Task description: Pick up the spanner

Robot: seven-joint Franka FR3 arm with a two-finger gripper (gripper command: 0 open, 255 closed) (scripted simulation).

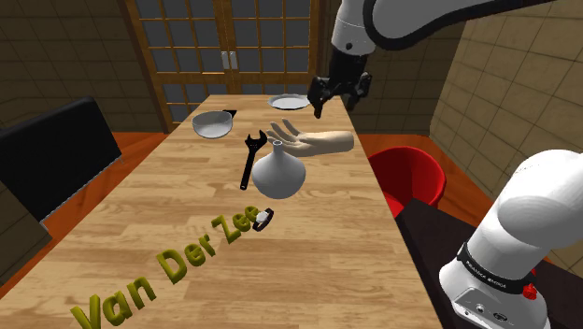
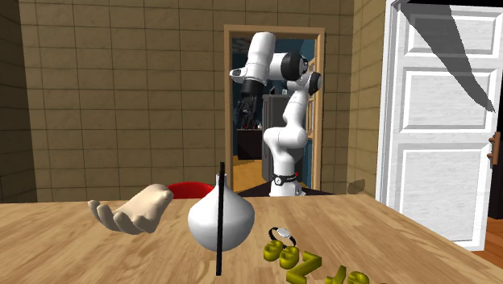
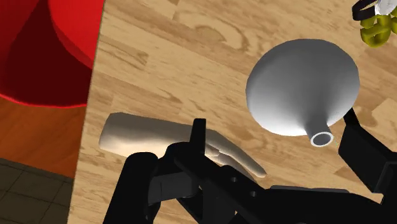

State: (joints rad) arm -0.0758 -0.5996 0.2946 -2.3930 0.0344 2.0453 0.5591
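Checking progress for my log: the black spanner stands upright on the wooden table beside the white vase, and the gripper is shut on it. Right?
Not quite. The gripper is open, in the air above the model hand, clear of the spanner, as the shoulder view shows. The spanner does stand upright on the table beside the white vase.

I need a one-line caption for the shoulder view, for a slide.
Open gripper hovers over the wooden table near a model hand; the black spanner stands upright, untouched, beside a white flask.

The table (image 1: 168,187) shows wood grain; the white vase (image 1: 278,174) and black spanner (image 1: 248,164) look smooth, matt.
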